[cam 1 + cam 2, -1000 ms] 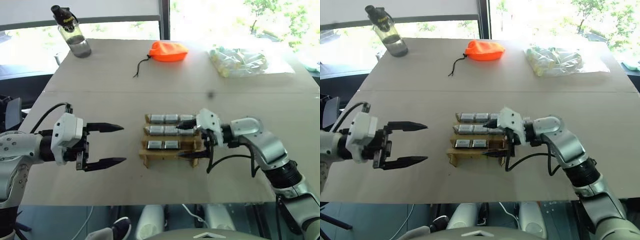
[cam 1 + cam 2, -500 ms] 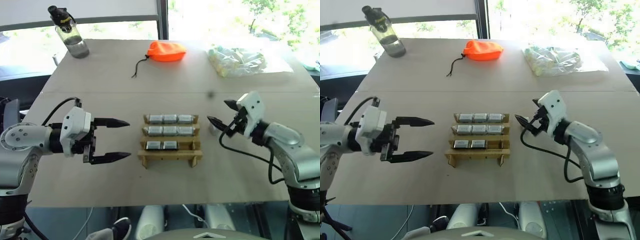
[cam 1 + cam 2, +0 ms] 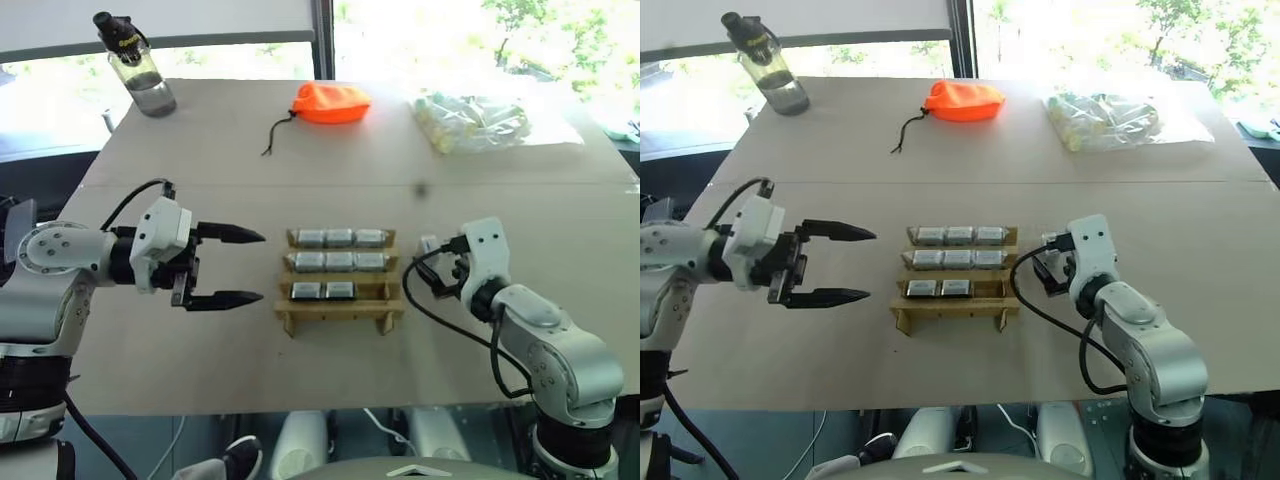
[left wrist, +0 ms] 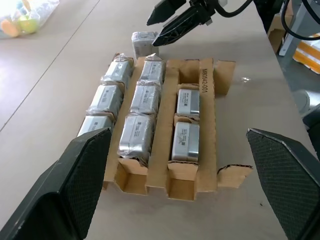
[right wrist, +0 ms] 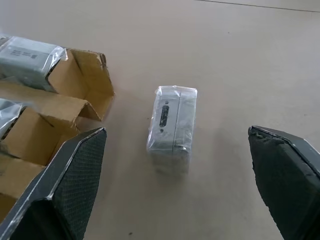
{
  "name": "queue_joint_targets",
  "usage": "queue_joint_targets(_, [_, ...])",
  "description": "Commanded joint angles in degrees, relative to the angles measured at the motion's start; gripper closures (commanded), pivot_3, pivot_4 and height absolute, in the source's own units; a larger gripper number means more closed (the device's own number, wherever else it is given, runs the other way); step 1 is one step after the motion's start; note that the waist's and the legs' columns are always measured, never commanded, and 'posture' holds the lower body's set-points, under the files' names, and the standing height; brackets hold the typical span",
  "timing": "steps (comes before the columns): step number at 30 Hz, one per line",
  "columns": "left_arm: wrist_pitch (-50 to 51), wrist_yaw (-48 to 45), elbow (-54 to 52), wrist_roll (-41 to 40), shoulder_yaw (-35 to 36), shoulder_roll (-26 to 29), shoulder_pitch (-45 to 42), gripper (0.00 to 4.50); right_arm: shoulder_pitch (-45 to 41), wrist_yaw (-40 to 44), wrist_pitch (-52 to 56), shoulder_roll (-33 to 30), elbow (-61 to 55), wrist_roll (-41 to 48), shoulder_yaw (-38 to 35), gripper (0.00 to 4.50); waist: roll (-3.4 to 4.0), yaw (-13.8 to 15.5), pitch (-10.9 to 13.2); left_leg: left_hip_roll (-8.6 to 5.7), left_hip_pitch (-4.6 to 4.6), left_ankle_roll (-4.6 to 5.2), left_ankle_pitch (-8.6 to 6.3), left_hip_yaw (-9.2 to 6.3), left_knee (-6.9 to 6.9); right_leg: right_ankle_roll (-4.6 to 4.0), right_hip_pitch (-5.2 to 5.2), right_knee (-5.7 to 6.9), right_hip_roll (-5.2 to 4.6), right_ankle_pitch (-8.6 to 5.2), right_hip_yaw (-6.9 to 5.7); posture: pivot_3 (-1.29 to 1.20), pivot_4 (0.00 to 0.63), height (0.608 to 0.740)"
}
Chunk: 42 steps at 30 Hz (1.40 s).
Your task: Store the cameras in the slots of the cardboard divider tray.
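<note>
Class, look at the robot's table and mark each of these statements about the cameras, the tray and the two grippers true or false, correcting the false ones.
1. Eight cameras sit in the cardboard tray. True.
2. Every slot in the tray is filled. False: one slot of the nearest row is empty.
3. A loose camera lies on the table beside the tray. True.
4. The right gripper holds that camera. False: it is open, with the camera lying free in front of it.
5. The left gripper is shut. False: its fingers are spread open.
</note>
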Motion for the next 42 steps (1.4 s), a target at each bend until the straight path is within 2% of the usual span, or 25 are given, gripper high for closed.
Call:
queue_joint_targets(1, [0.3,1.8,0.3,-0.1,1.0,-0.2,-2.0,0.0,-0.4,-1.2,-2.4,0.4,0.3,-0.8,0.8,0.02,0.0,-0.1,0.0,0.0,0.0,0.0,0.0,0.0,0.0,0.0,0.0,0.0,0.0,0.0,0.0,0.0,0.15,0.74])
queue_joint_targets(8, [3.4,4.3,-1.4,-1.6,1.7,-0.3,-1.9,0.0,-0.2,-0.9,-4.3,0.9,1.8,-0.7,1.8,0.02,0.0,-0.3,0.0,0.01,0.0,0.0,0.0,-0.01,-0.01,0.0,-0.01,0.0,0.0,0.0,0.02,0.0,0.15,0.74])
queue_joint_targets(9, [3.5,4.3,-1.6,-1.7,1.8,-0.2,-1.8,0.0,-0.2,-0.8,-4.6,0.9,2.0,-0.6,2.0,0.53,0.0,-0.3,0.0,0.01,0.0,0.0,0.0,-0.01,-0.01,0.0,-0.01,0.0,0.0,0.0,0.01,0.0,0.15,0.74])
queue_joint_targets(10, [3.6,4.2,-1.8,-1.7,1.9,-0.1,-1.6,0.0,-0.3,-0.7,-4.8,0.8,2.1,-0.6,2.1,0.78,0.0,-0.3,0.0,0.01,0.0,0.0,0.0,-0.01,-0.01,0.0,-0.01,0.0,0.0,0.0,0.01,0.0,0.15,0.74])
queue_joint_targets(12, [3.6,4.1,-2.0,-1.6,2.1,-0.1,-1.4,0.0,-0.3,-0.6,-5.2,0.6,2.4,-0.5,2.3,1.86,0.0,-0.3,0.0,0.01,0.0,0.0,0.0,-0.01,-0.01,0.0,-0.01,0.0,0.0,0.0,0.02,0.0,0.15,0.74])
queue_joint_targets(13, [3.6,4.2,-2.1,-1.6,2.2,-0.1,-1.3,0.0,-0.3,-0.4,-5.3,0.6,2.5,-0.4,2.3,2.22,0.0,-0.3,0.0,0.01,0.0,0.0,0.0,-0.01,-0.01,0.0,-0.01,0.0,0.0,0.0,0.02,0.0,0.15,0.74])
queue_joint_targets(16, [3.7,4.2,-2.2,-1.6,2.3,-0.2,-1.2,0.0,0.0,0.3,-5.3,0.5,2.6,0.1,2.5,3.64,0.0,-0.3,0.0,0.01,0.0,0.0,0.0,-0.01,-0.01,0.0,-0.01,0.0,0.0,0.0,0.01,0.0,0.15,0.74])
queue_joint_targets(17, [3.6,4.2,-2.2,-1.6,2.2,-0.2,-1.2,0.0,0.2,0.4,-4.7,0.9,2.7,0.5,2.3,3.84,0.0,-0.3,0.0,0.01,0.0,0.0,0.0,-0.01,-0.01,0.0,-0.01,0.0,0.0,0.0,0.01,0.0,0.15,0.74])
queue_joint_targets(23, [3.0,4.0,-1.9,-1.4,2.2,-0.4,-1.0,0.0,-0.2,3.3,-6.5,-1.7,2.8,1.6,0.5,3.83,0.0,-0.3,0.0,0.01,0.0,0.0,0.0,-0.01,-0.01,0.0,-0.01,0.0,0.0,0.0,0.01,0.0,0.15,0.74])
queue_joint_targets(27, [2.4,3.0,-2.2,-1.6,2.0,-0.4,-0.6,0.0,-1.7,17.9,-19.0,-17.7,3.4,1.3,2.3,3.83,0.08,-0.1,0.1,-0.05,-0.02,0.02,-0.01,0.01,0.0,0.01,-0.01,-0.04,-0.06,0.0,0.04,0.0,0.15,0.74])
queue_joint_targets(30, [2.3,2.1,-2.6,-1.9,2.1,-0.3,0.1,0.0,-3.5,27.4,-24.0,-23.6,5.3,5.9,1.0,3.83,-0.08,-0.2,0.0,-0.01,-0.02,0.03,-0.01,-0.01,-0.02,0.03,0.01,-0.14,0.01,-0.01,0.01,0.0,0.15,0.74])
queue_joint_targets(34, [2.9,2.5,-4.3,-3.1,2.7,-0.7,1.0,0.0,-7.1,40.7,-31.6,-29.6,7.2,8.8,3.7,3.83,-0.03,-0.3,0.1,0.06,0.01,0.03,-0.01,-0.03,-0.1,0.0,0.0,-0.13,0.15,0.0,0.03,0.0,0.15,0.74])
queue_joint_targets(37, [3.1,2.9,-5.7,-3.5,3.1,-0.7,2.0,0.0,-10.2,46.7,-35.7,-31.3,8.9,9.4,6.7,3.83,-0.07,-0.2,0.1,0.07,0.0,0.04,-0.02,-0.06,-0.07,0.0,0.01,-0.13,0.14,0.0,0.01,0.0,0.15,0.74])
queue_joint_targets(42, [4.6,3.9,-9.9,-5.0,4.5,-0.4,4.5,0.0,-14.7,53.3,-39.7,-30.5,12.3,9.2,12.2,3.83,-0.1,-0.1,0.1,0.05,-0.02,0.04,-0.02,-0.03,-0.01,0.01,0.01,-0.13,0.04,0.01,0.03,0.0,0.15,0.74])
